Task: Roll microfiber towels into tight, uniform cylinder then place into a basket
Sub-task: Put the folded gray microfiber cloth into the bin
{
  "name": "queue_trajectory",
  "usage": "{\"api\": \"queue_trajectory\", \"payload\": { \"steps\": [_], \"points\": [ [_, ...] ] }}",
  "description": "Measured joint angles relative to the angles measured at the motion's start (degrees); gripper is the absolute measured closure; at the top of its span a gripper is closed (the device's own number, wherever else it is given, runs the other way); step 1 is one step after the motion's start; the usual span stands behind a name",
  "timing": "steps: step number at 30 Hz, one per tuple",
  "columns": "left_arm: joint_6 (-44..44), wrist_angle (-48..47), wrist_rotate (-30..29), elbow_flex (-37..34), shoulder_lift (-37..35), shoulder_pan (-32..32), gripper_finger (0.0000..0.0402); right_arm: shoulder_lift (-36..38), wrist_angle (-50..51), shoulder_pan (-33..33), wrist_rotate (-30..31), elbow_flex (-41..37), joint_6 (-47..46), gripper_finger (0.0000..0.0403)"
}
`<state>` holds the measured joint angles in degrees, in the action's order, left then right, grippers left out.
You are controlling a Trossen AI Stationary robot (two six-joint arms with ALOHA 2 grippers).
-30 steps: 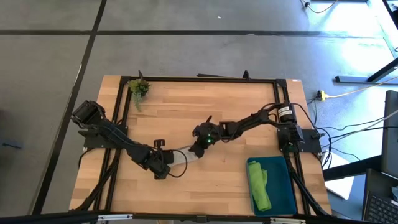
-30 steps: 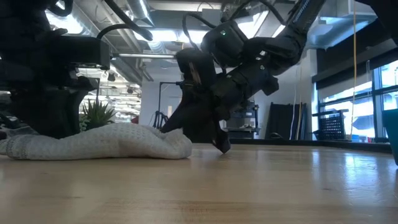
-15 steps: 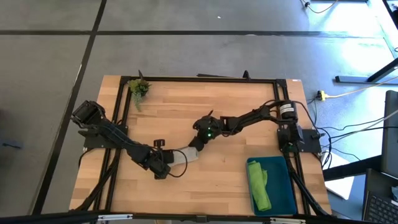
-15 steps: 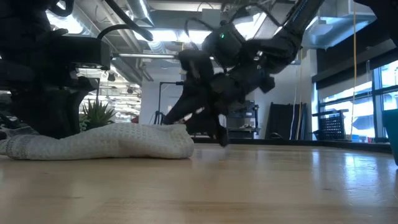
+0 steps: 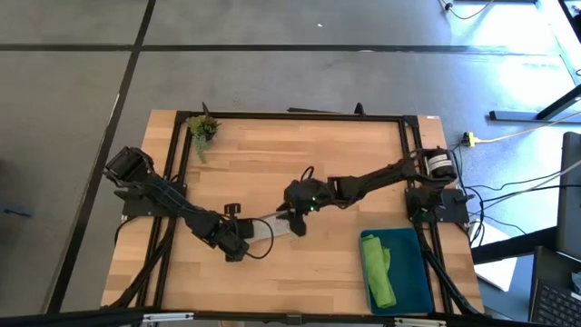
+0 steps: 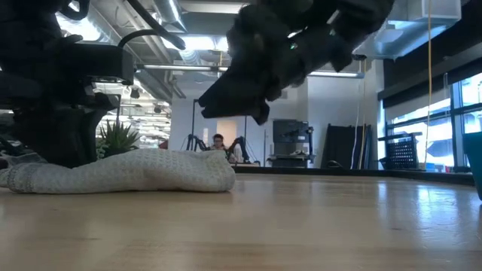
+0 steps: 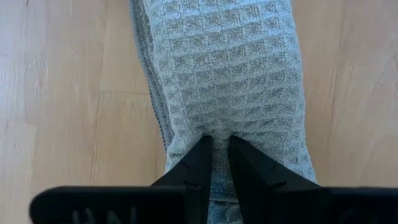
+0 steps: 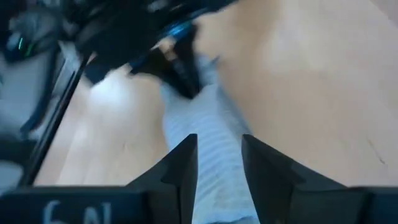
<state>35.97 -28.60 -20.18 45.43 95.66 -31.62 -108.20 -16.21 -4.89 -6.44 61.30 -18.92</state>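
The pale grey towel point(image 5: 269, 227) lies as a loose, lumpy roll on the wooden table, its whole length resting on the top point(image 6: 135, 172). My left gripper point(image 5: 238, 247) is shut on the roll's left end point(image 7: 216, 140). My right gripper point(image 6: 226, 109) hangs open above the roll's right end point(image 5: 295, 222), clear of it, and the cloth point(image 8: 205, 137) shows below its parted fingers. The teal basket point(image 5: 419, 272) stands at the near right with the lime green towel point(image 5: 379, 272) lying in it. My left gripper pinches a raised tuck of the waffle cloth point(image 7: 214, 132) at the roll's left end between its two fingers. The fingers come slanting down from the table's left and point steeply down onto the roll. The towel stays flat on the table, slack.
A small green plant sprig point(image 5: 202, 129) sits at the far left corner. Black frame rails point(image 5: 300, 115) run along the table's edges. Bare wood lies between the roll and the basket. A person point(image 6: 218, 143) is in the room beyond the table.
My right gripper has risen from the table at the towel's right end and rolled about its own axis; it now hangs well above the cloth. The towel stays where it was, and its right end has settled flat.
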Motion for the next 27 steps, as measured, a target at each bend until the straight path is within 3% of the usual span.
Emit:
{"api": "queue_trajectory", "payload": {
  "steps": [5, 12, 20, 27],
  "points": [
    [-0.09, 0.07, 0.51, 0.0, -0.06, 0.58, 0.0347, 0.2, -0.02, -5.24, 0.74, 0.0, 10.6, 0.0278],
    [-4.15, 0.43, 1.35, 0.0, -0.11, 1.45, 0.0347, -1.08, -2.05, -9.89, 8.32, 0.0, 20.64, 0.0278],
    [-8.52, 2.09, 1.62, -0.09, -0.09, 1.68, 0.0347, -2.27, -3.15, -10.84, 8.52, -0.02, 28.24, 0.0278],
    [-11.06, 2.51, -0.91, -0.17, 0.04, 1.14, 0.0347, -2.27, -1.53, -11.07, 8.51, -0.02, 28.48, 0.0278]
  ]
}}
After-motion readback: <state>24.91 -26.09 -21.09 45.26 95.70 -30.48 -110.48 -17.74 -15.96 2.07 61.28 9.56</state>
